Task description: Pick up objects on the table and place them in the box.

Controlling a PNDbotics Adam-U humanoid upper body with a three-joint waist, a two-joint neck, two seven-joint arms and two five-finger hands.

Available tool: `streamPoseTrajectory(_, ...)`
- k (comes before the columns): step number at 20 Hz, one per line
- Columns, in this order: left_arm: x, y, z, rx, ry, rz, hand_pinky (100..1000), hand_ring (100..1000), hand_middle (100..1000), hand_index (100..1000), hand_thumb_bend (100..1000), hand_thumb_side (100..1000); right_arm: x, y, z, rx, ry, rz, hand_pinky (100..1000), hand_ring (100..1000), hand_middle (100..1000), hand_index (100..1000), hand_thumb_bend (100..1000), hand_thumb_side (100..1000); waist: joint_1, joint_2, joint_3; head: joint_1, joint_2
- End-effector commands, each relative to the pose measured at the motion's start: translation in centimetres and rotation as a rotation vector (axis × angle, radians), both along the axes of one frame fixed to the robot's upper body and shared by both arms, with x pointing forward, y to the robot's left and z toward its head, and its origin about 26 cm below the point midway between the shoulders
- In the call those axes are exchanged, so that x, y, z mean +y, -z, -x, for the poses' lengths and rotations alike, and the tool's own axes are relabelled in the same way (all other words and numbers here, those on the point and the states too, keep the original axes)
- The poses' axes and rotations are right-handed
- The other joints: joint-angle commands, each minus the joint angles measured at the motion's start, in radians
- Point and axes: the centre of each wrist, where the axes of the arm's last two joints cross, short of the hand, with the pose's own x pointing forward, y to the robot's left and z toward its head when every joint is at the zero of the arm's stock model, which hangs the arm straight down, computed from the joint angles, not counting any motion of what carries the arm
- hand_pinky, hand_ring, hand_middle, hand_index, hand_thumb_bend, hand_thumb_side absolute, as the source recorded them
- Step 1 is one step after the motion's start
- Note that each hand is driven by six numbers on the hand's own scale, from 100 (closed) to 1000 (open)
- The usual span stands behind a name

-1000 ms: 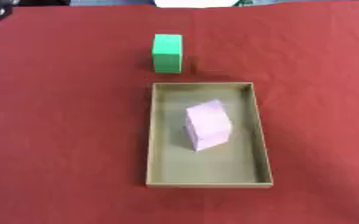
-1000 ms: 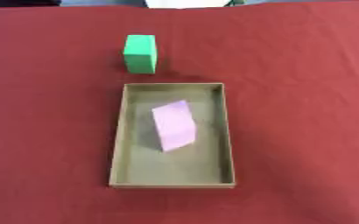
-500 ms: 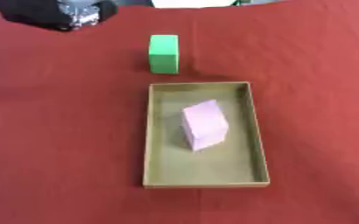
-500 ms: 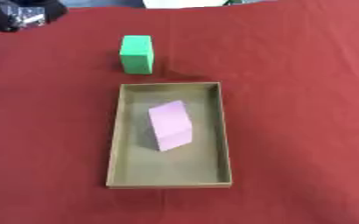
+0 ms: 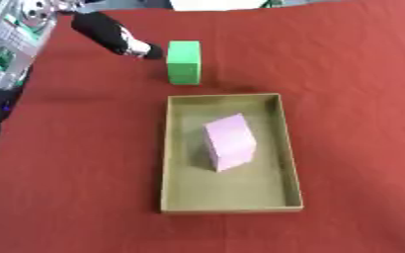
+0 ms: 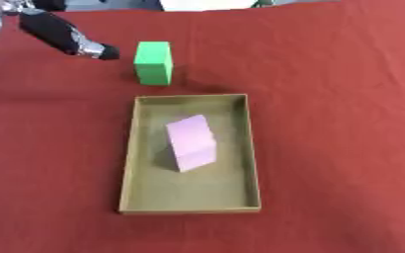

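One green block (image 5: 183, 62) on table, one pink block (image 5: 230, 148) in box (image 5: 165, 148), left hand (image 5: 111, 34) nearby, fingers apparently straight

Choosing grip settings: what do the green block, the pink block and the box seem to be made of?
Green block: matte, flat-faced, sharp-edged, maybe foam or painted wood. Pink block: same matte look, likely alike. Box: dull olive-tan, thin upright walls, probably cardboard. No glare on any of them; materials uncertain.

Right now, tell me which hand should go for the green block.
Left. The left hand reaches in from the upper left, its tip just beside the green block, which stands on the red cloth beyond the box. The right hand shows in neither view.
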Motion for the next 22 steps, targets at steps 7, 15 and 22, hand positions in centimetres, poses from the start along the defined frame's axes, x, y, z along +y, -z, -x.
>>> streamPoseTrajectory(7, -0.8, -1.1, -1.0, 0.042, -0.004, -0.057, 884, 886, 789, 906, 736, 515, 0.2, -1.0, 0.5, -0.025, -0.010, -0.021, 762, 726, 603, 875, 100, 903, 0.003, -0.023, -0.017, 0.019, -0.019)
streamPoseTrajectory(15, -1.1, -1.1, -1.7, 0.088, 0.010, -0.038, 884, 890, 798, 911, 668, 490, 0.2, -0.8, 0.4, -0.008, -0.003, -0.039, 759, 719, 597, 873, 100, 922, 0.010, -0.015, -0.039, 0.033, -0.031)
streamPoseTrajectory(22, -1.0, -0.8, -2.3, 0.086, -0.021, -0.044, 892, 905, 817, 912, 597, 409, 0.2, -0.6, 0.4, 0.005, -0.001, -0.048, 756, 713, 592, 872, 100, 935, 0.015, -0.004, -0.057, 0.049, -0.041)
